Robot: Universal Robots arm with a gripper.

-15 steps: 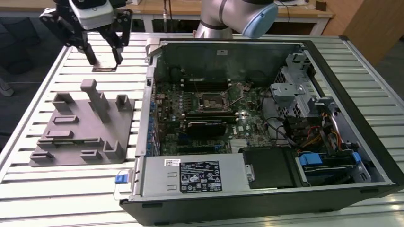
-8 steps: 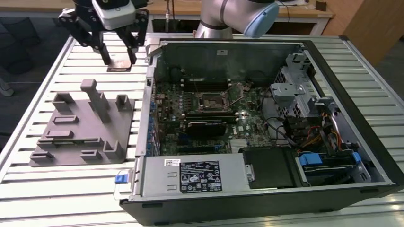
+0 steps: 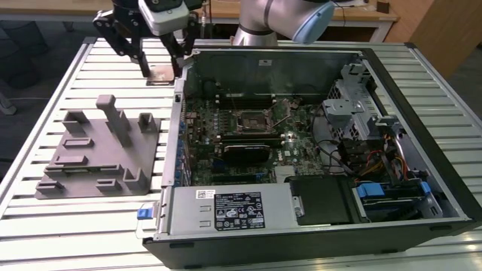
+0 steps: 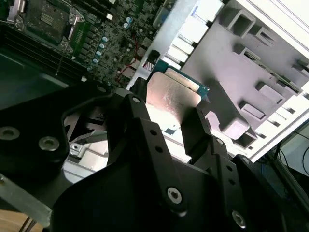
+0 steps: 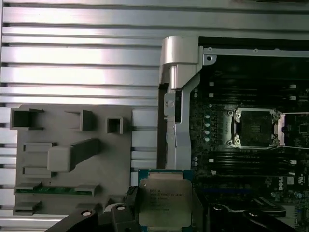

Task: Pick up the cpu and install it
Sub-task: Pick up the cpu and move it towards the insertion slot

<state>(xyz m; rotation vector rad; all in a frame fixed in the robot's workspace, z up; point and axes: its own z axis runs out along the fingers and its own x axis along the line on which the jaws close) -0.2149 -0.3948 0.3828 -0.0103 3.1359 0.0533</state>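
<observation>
1. Step in hand, as judged: you are carrying the cpu [image 5: 163,203] toward the computer case [image 3: 301,248]. The claw [image 3: 160,71] hangs just outside the case's side wall, above the table [image 3: 45,237] and well apart from the socket [image 3: 252,119] inside the case.
2. Hold the chip level and square to the socket. Clear the case wall with margin.
3. Claw: narrowed onto the cpu, its 2 fingers [image 4: 195,128] pressing opposite edges.
4. The grey fixture [image 3: 94,152] lies outside the case, untouched.

Robotics lab; slatted bench [image 3: 75,226], opened computer case [image 3: 301,240].
</observation>
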